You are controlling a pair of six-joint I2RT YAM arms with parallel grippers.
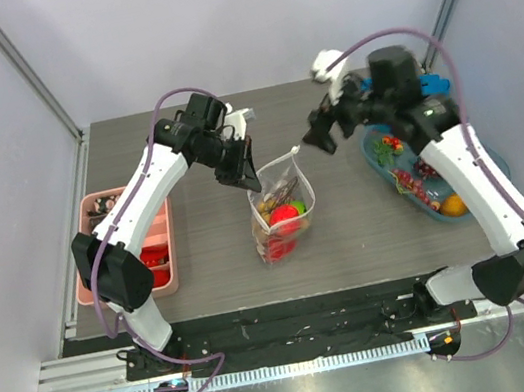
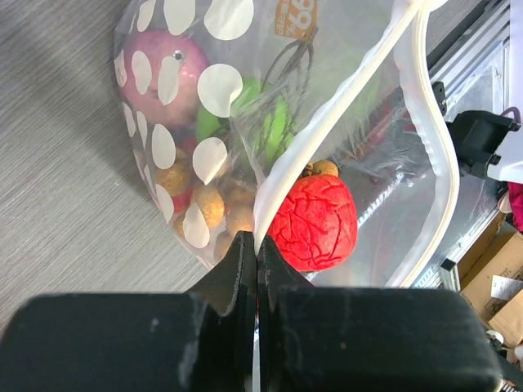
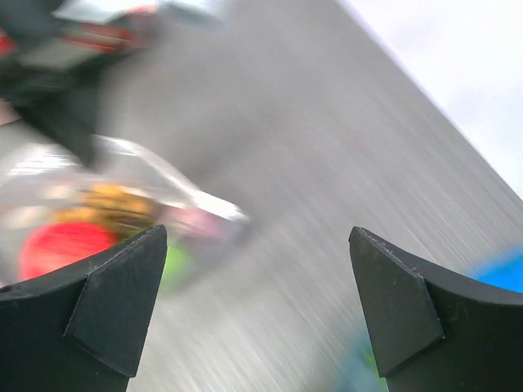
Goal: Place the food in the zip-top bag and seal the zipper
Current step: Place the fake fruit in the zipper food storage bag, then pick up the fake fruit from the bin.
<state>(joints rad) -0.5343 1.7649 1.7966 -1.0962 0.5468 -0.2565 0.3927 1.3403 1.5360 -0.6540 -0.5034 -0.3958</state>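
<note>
Left fingers [image 1: 244, 175], seen from above, are pressed together on the upper left corner of the zip-top bag [image 1: 284, 214]. They hold it upright near the middle of the desk [image 1: 213, 265] with its mouth gaping. Right fingers [image 1: 317, 135] are spread wide just beside the bag's other top corner and grip nothing; whether they brush the plastic I cannot tell. More food [image 1: 413, 174] lies in a blue-tinted tub [image 1: 375, 161] at the right, and a pink tray [image 1: 174, 252] sits at the left edge. The desk is dark grey, wood-grained and matte. Plain pale walls enclose it, with slim metal posts in the back corners, and a ribbed metal rail runs along the near side.

From the left wrist, the two dark fingers meet flat on the zipper [image 2: 327, 135], a whitish strip whose two halves stand well apart, so the seal is not yet made. Behind the dotted film sit a red wrinkled piece [image 2: 315, 222], a pink one [image 2: 155, 65], a green one [image 2: 274, 122] and small tan balls [image 2: 214, 204]. The film looks thin, limp and slick. The load is probably light, but enough to make the pouch sag. I judge the stiffer zipper strip at the free corner the best hold, since the wall would crumple and slip.

From the right wrist, the picture is blurred. Both fingers frame open air, with the bag low at the left and bare desk beyond.
</note>
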